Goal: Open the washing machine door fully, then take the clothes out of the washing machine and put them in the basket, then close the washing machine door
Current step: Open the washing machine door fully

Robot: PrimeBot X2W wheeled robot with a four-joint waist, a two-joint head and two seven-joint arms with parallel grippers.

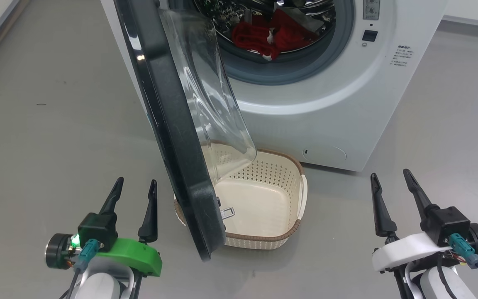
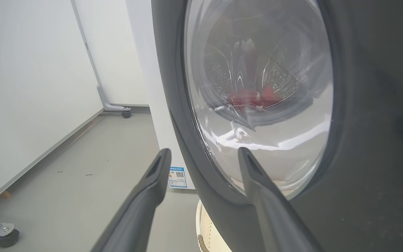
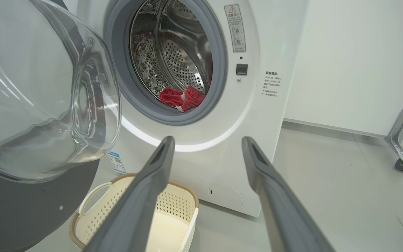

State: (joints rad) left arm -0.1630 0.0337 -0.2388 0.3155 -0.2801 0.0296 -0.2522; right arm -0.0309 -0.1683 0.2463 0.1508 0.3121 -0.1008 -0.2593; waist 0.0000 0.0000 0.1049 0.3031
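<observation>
Clearly the large round washing machine door (image 1: 172, 137), a glossy black rim around a bulging clear glass bowl, stands only part-way open. In the head view it runs edge-on from the top centre to the lower middle, over the small cream perforated plastic basket (image 1: 282, 237) with a brown woven-look rim. The basket sits on the floor just in front of the big white front-loading washing machine (image 1: 326, 104), probably so the load has a short drop. The bright red fabric clothes (image 1: 264, 37) with white trim lie at the drum's lower lip, top centre of the frame, inside the grey gasket.

Both hands are released and grasp nothing. The left hand (image 1: 136, 180), at lower left, has its fingers spread beside the door's outer face. The right hand (image 1: 389, 172), at lower right, is well apart from everything.

The floor (image 1: 56, 124) is smooth matt grey with faint scuffs. Plain white walls (image 2: 30, 70) bound the room, and a grey castor foot (image 2: 126, 112) shows at the middle left of the left wrist view.
</observation>
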